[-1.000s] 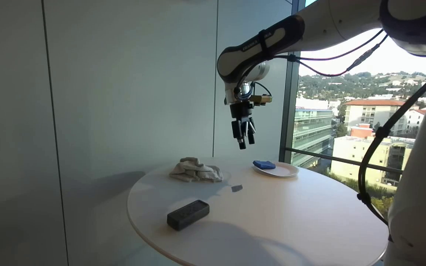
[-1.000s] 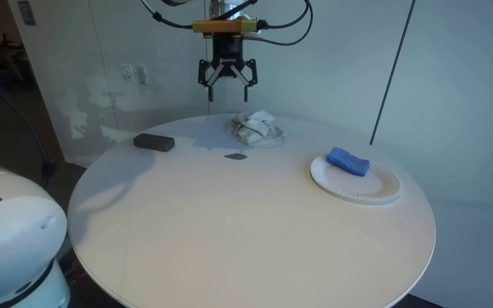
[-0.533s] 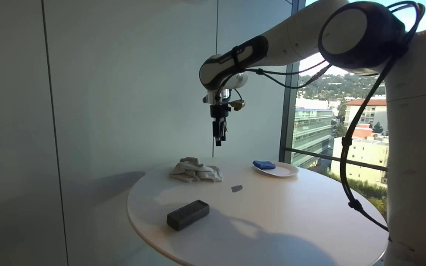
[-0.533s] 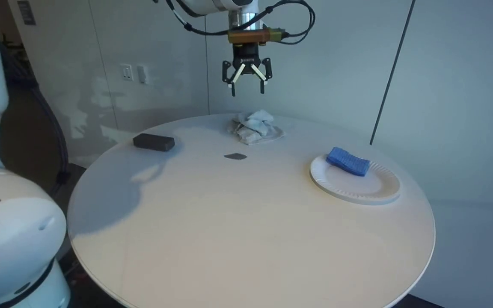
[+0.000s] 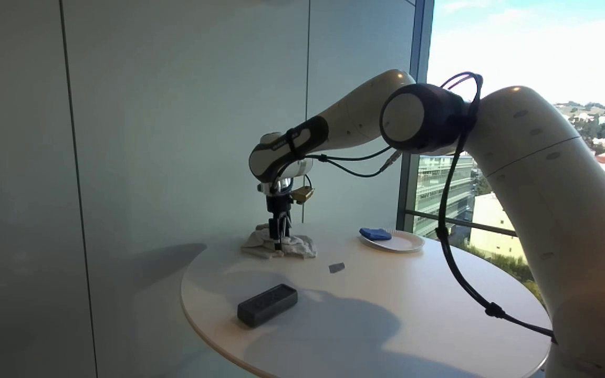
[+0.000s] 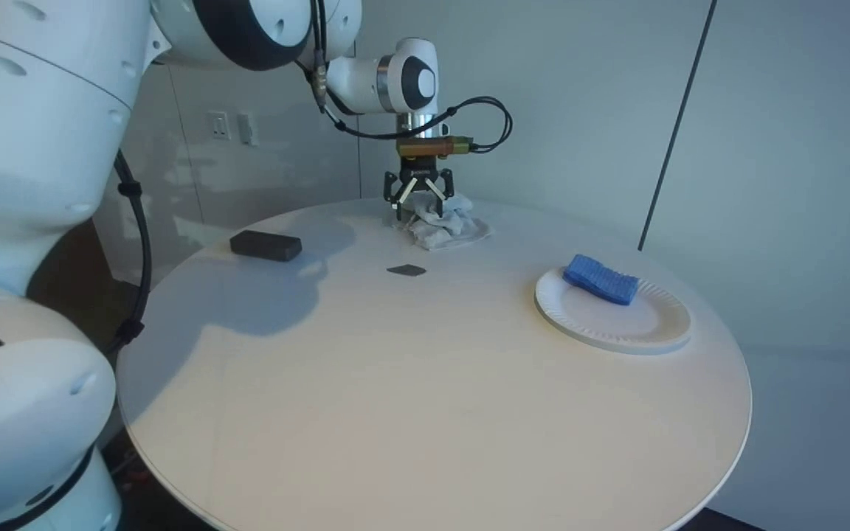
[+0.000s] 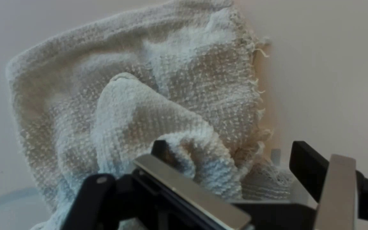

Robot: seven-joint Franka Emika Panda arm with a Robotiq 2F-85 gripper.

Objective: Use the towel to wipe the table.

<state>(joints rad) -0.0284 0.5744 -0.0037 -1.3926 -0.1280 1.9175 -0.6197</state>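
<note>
A crumpled whitish towel lies at the far side of the round white table (image 6: 432, 398). The towel shows in both exterior views (image 5: 301, 247) (image 6: 448, 233) and fills much of the wrist view (image 7: 187, 80). My gripper (image 6: 419, 213) points down at the towel, low over its folds. In the wrist view my gripper (image 7: 235, 158) is open, its jaws wide apart with towel folds between them. One fingertip (image 7: 159, 149) sits against a raised fold. The other fingertip (image 7: 308, 169) is beyond the frayed edge. Whether the tips touch the table is hidden.
A dark grey block (image 5: 268, 305) lies at the near table edge in an exterior view. A white plate (image 6: 657, 321) holds a folded blue cloth or sponge (image 6: 600, 279). A flat grey patch (image 6: 406, 270) is on the table near the towel. A wall (image 5: 187, 131) stands close behind.
My gripper has moved toward the wall and then down from well above the table to the towel, staying open. The towel and the other objects have not moved.
</note>
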